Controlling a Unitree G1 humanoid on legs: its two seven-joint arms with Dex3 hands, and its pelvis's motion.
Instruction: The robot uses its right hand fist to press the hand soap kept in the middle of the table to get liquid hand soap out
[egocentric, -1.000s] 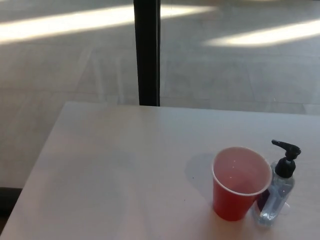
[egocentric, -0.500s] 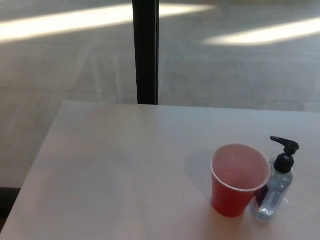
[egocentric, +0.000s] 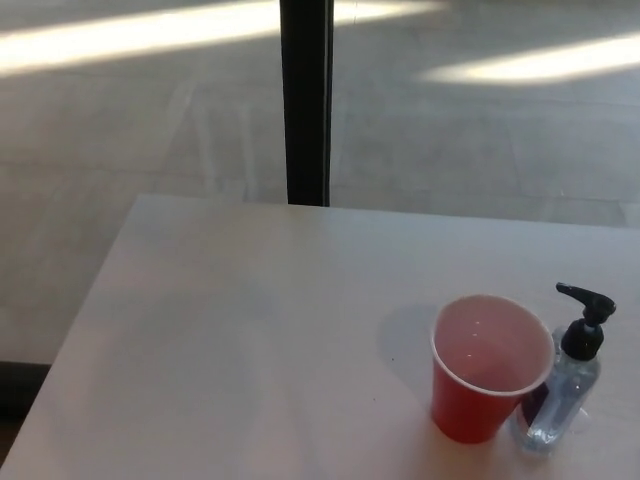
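Only the camera shifted; soap bottle (egocentric: 562, 396) touches red cup (egocentric: 485, 370) near worktop (egocentric: 240, 330) right edge. No robot hand visible, state unknown. Pressing not started; right fist must reach the pump.

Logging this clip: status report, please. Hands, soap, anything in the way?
Both hands out of view. Soap bottle upright at table's right side, pump untouched. Red cup stands close on its left, nozzle pointing over the cup.

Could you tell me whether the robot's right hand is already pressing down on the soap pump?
No, neither hand is in view; the soap bottle's black pump stands untouched beside the red cup.
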